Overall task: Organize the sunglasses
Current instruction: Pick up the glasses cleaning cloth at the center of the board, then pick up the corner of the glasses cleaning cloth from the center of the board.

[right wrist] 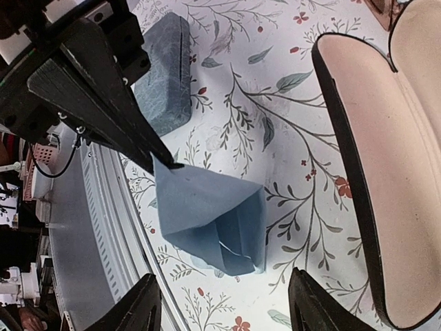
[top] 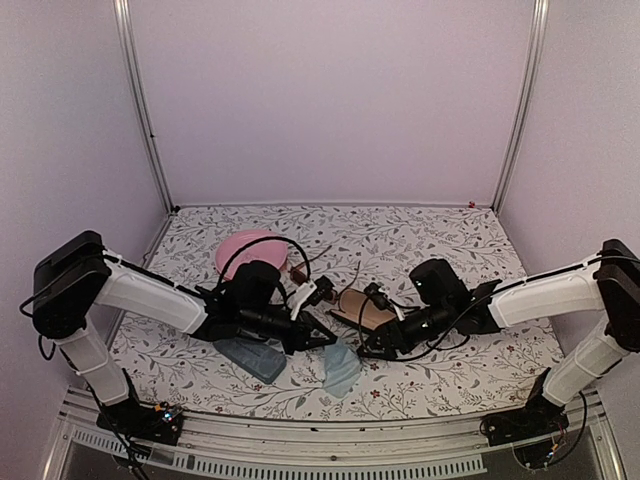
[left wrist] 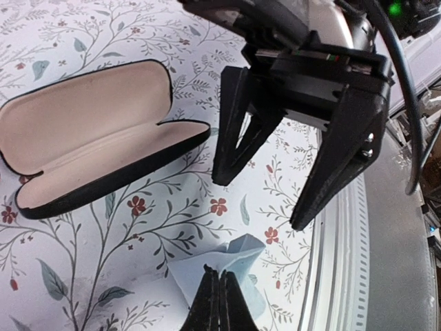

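The reddish-brown sunglasses [top: 302,269] lie partly hidden behind my left arm, next to the pink dish; their thin arms stick out. The pale pair is not visible. My left gripper [top: 322,342] [left wrist: 219,293] is shut on a corner of a folded light-blue cloth [top: 342,368] [left wrist: 241,262] [right wrist: 207,207] and holds that corner lifted off the table. My right gripper [top: 368,350] [right wrist: 222,289] is open and empty, just right of the cloth, facing the left gripper. It shows in the left wrist view [left wrist: 258,203] with jaws spread.
An open black hard case with tan lining [top: 365,306] [left wrist: 89,131] [right wrist: 386,138] lies behind the grippers. A closed grey-blue case [top: 255,356] [right wrist: 165,72] lies to the left. A pink dish [top: 250,250] is farther back. The table's metal front rail [top: 330,430] runs close below.
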{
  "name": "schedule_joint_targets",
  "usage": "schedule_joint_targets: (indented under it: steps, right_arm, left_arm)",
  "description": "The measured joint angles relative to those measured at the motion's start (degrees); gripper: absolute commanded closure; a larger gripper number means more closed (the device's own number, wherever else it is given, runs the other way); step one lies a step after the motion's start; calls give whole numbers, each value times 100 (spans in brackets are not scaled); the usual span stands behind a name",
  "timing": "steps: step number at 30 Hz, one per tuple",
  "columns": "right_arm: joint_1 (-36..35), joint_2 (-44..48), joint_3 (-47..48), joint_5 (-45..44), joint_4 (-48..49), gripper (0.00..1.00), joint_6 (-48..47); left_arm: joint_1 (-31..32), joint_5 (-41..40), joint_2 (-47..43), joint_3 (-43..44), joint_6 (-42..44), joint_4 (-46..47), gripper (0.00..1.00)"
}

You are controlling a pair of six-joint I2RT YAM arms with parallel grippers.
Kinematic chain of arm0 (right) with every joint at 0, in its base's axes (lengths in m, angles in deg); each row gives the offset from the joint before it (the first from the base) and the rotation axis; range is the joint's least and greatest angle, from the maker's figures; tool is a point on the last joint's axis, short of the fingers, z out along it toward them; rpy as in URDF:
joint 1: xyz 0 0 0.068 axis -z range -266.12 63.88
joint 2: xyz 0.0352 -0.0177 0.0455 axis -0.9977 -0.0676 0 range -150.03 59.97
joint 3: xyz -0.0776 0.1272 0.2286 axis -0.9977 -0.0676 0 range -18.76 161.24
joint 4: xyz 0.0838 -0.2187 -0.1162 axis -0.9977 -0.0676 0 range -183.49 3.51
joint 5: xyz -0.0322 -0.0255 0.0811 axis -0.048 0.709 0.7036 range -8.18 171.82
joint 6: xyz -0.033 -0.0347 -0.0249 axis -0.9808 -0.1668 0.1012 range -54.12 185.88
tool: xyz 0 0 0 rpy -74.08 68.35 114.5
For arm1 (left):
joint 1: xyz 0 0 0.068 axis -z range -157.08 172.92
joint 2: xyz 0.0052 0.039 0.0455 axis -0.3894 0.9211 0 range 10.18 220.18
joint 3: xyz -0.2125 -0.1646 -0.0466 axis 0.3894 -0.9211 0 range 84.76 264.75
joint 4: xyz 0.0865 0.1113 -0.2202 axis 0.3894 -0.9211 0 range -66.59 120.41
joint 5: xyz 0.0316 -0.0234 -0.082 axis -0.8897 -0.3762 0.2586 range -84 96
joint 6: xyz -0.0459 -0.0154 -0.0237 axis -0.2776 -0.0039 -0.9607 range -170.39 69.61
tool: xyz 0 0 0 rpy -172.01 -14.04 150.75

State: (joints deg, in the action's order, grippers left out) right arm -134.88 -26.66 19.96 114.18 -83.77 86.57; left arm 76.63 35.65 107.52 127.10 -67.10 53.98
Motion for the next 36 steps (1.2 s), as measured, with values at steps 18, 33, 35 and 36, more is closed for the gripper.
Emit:
schedule_joint_targets:
  steps: [18,33,35,36]
  right_arm:
    - [-162,-901,-17,90,459,40,-55]
    - [-227,-1137,-17,590,890,64,-142]
    - [-236,-1137,-17,623,914,68,-153]
    - [-238,-1137,-17,647,918,70,-140]
  left_arm:
    - [-61,-199,-28,0,-28,-345,100]
    - [-61,-203,-28,0,-31,-382,100]
    - [-61,-205,-28,0,-31,-382,100]
    - [-61,-205,-28,0,-31,-382,100]
